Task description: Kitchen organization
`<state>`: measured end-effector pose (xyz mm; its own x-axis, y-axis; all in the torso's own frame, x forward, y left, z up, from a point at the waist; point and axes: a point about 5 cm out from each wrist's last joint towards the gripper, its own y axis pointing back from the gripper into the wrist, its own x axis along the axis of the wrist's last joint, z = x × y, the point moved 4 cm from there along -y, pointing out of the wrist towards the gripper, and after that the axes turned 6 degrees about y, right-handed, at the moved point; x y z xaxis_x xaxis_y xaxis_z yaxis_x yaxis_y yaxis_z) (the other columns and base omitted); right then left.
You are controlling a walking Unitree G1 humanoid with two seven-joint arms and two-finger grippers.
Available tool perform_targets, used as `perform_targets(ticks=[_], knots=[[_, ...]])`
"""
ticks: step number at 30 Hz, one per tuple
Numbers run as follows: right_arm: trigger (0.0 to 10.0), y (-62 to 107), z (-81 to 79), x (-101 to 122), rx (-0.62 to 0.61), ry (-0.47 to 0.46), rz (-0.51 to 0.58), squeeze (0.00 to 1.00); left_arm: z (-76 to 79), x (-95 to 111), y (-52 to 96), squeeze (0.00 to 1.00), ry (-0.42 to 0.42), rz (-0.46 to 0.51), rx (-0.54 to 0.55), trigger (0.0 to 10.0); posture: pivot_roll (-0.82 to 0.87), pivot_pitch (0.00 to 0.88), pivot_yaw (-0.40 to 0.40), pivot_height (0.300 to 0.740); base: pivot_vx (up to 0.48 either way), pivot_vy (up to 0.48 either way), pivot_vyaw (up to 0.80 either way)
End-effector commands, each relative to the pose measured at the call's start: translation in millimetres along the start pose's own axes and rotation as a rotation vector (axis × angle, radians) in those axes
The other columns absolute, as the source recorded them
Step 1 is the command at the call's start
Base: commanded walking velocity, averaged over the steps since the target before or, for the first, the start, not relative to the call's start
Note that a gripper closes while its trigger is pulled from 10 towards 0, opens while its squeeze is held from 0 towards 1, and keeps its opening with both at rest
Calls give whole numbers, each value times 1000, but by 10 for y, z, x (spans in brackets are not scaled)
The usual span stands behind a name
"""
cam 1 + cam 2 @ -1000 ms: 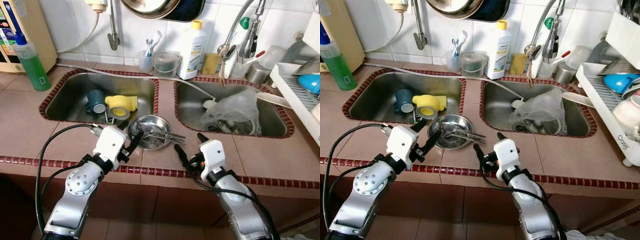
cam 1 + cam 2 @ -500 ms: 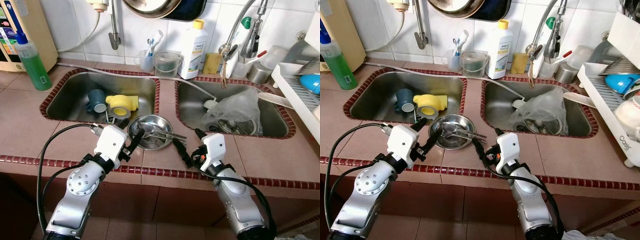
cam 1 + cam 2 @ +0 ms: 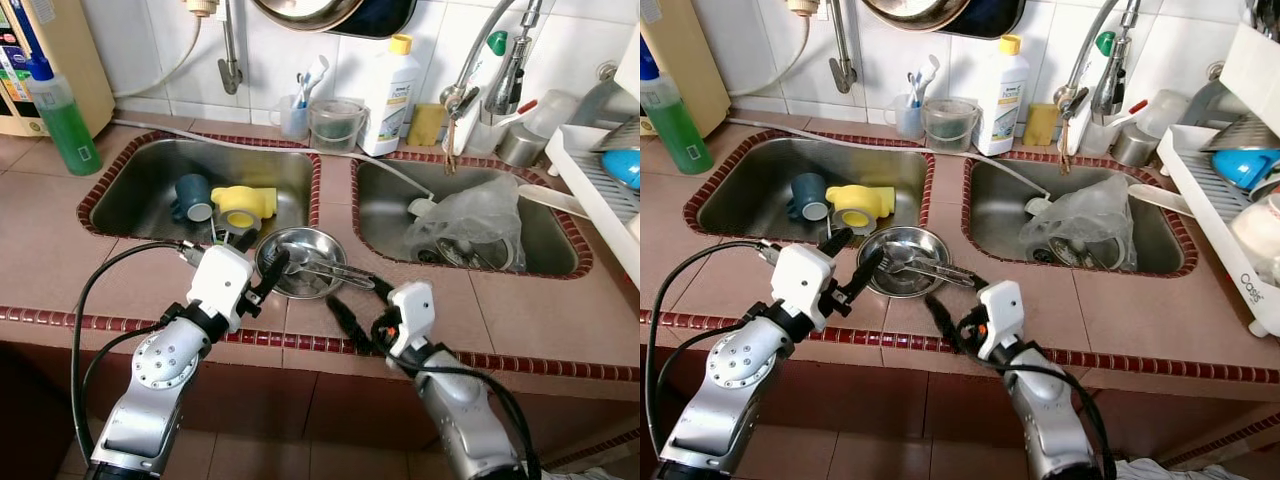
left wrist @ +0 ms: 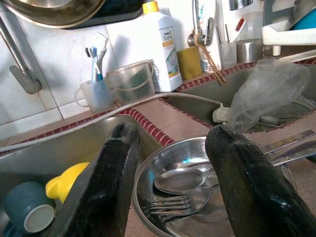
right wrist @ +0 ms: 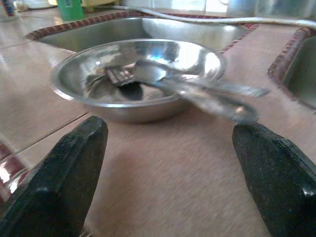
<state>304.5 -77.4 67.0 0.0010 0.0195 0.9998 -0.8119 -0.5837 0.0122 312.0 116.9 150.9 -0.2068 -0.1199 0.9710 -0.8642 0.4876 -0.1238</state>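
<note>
A shallow steel bowl (image 3: pixel 300 262) sits on the tiled counter strip between the two sinks. It holds a spoon (image 4: pixel 178 179) and a fork (image 4: pixel 170 203), and their long handles (image 3: pixel 345 272) stick out over the rim to the right. My left gripper (image 3: pixel 258 258) is open at the bowl's left rim, one finger on each side of the edge. My right gripper (image 3: pixel 355 296) is open too, low over the counter just right of the bowl, pointing at it. In the right wrist view the bowl (image 5: pixel 133 74) and the handles (image 5: pixel 217 98) lie between its fingers (image 5: pixel 64 173).
The left sink (image 3: pixel 150 200) holds a blue mug (image 3: pixel 190 197) and a yellow mug (image 3: pixel 243 203). A crumpled plastic bag (image 3: pixel 470 215) lies in the right sink. A green soap bottle (image 3: pixel 62 120), a white bottle (image 3: pixel 390 85), the tap (image 3: pixel 500 60) and a dish rack (image 3: pixel 600 180) stand behind and at the right.
My right gripper has moved left and down toward the bowl, now close to the cutlery handles. The left gripper stays at the bowl's left rim.
</note>
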Motion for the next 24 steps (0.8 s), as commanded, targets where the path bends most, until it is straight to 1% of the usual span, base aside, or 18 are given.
perform_targets(ticks=[1, 4, 11, 14, 15, 17, 22, 24], knots=[[10000, 0, -36, 28, 15, 9, 5, 0, 4, 58, -10, 0, -12, 16, 3, 10000, 133, 25, -62, 740, 0, 0, 0], [10000, 22, -112, 25, 31, 6, 4, 0, 5, 62, -12, 0, -13, 16, 0, 10000, 130, 21, -59, 740, 0, 0, 0], [10000, 41, -148, 29, 28, 18, 4, 0, 8, 66, -23, 0, -13, 17, -6, 10000, 129, 20, -60, 740, 0, 0, 0], [10000, 57, -126, 11, -10, -5, -5, 0, 12, 66, -25, 0, -15, 18, -7, 10000, 125, 19, -58, 740, 0, 0, 0], [10000, 61, -93, 34, -51, -11, 6, 0, 9, 68, -26, 0, -16, 18, -7, 10000, 125, 19, -59, 740, 0, 0, 0], [10000, 69, -57, 69, -89, -7, 23, 0, 2, 68, -27, 0, -16, 18, -6, 10000, 125, 20, -59, 740, 0, 0, 0], [10000, 86, -23, 100, -127, -6, 35, 0, -1, 69, -26, 0, -15, 17, -5, 10000, 121, 22, -56, 740, 0, 0, 0], [10000, 76, 16, 154, -145, 7, 54, 0, 7, 66, -30, 0, -13, 17, -8, 10000, 118, 24, -54, 740, 0, 0, 0]])
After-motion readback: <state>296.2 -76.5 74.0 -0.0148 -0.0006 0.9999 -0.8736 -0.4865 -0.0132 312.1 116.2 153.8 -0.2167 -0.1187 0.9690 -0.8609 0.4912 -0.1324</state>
